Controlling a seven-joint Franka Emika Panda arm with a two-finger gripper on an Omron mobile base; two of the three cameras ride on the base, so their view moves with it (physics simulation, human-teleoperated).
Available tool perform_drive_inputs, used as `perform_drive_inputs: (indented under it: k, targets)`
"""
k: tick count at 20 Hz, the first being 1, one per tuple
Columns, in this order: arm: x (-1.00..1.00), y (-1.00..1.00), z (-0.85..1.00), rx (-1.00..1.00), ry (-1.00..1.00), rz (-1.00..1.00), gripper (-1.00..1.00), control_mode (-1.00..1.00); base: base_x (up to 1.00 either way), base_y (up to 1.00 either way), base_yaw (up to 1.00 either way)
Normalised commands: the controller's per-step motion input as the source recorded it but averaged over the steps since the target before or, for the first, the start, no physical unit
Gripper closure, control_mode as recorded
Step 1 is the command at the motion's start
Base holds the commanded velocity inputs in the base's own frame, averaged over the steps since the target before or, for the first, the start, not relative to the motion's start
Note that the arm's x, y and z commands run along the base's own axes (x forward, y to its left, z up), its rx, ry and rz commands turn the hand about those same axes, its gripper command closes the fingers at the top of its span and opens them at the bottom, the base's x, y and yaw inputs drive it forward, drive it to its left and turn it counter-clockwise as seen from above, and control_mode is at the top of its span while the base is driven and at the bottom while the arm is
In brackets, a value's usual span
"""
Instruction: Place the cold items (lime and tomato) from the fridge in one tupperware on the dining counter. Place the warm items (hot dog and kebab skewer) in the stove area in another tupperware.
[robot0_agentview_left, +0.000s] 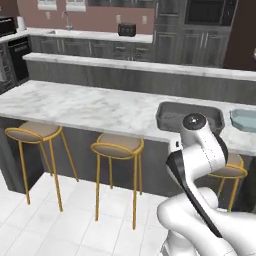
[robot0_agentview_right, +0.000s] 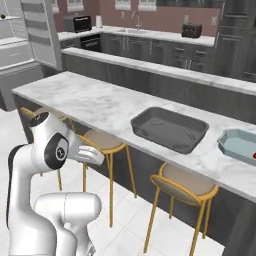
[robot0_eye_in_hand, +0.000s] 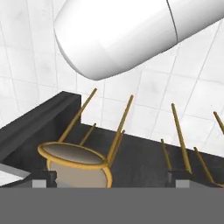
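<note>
The two-finger gripper (robot0_eye_in_hand: 111, 183) is seen in the hand view with its two small dark fingertips (robot0_eye_in_hand: 43, 180) set far apart at the bottom of the frame; the jaws stand wide. Nothing is held between them and nothing is touched. Beyond the fingertips, a round tan-seated stool with a gold metal frame (robot0_eye_in_hand: 76, 164) is seen against the dark counter front, over white floor tiles (robot0_eye_in_hand: 26, 57).

On the white marbled dining counter (robot0_agentview_right: 90, 102), a dark grey rectangular tupperware (robot0_agentview_right: 169, 129) is set near the front edge, and its interior appears bare. Just to its right, a light blue angular tupperware (robot0_agentview_right: 240, 145) is placed on the same counter; a small red item (robot0_agentview_right: 254, 156) is cut by the frame edge inside it and cannot be identified. Both containers are also visible in the left base view, the grey one (robot0_agentview_left: 170, 114) partly hidden behind the white arm (robot0_agentview_left: 200, 150).
</note>
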Motion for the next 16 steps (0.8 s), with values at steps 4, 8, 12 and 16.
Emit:
perform_drive_inputs:
  k: [4, 8, 12, 16]
  targets:
    - [0.00, 0.00, 0.00, 0.00, 0.00, 0.00, -1.00, 1.00, 0.16, 0.62, 0.26]
    - [0.00, 0.00, 0.00, 0.00, 0.00, 0.00, -1.00, 1.00, 0.42, 0.77, 0.15]
    - [0.00, 0.00, 0.00, 0.00, 0.00, 0.00, -1.00, 1.00, 0.57, 0.97, 0.05]
    - [0.00, 0.00, 0.00, 0.00, 0.00, 0.00, -1.00, 1.00, 0.38, 0.98, -0.01]
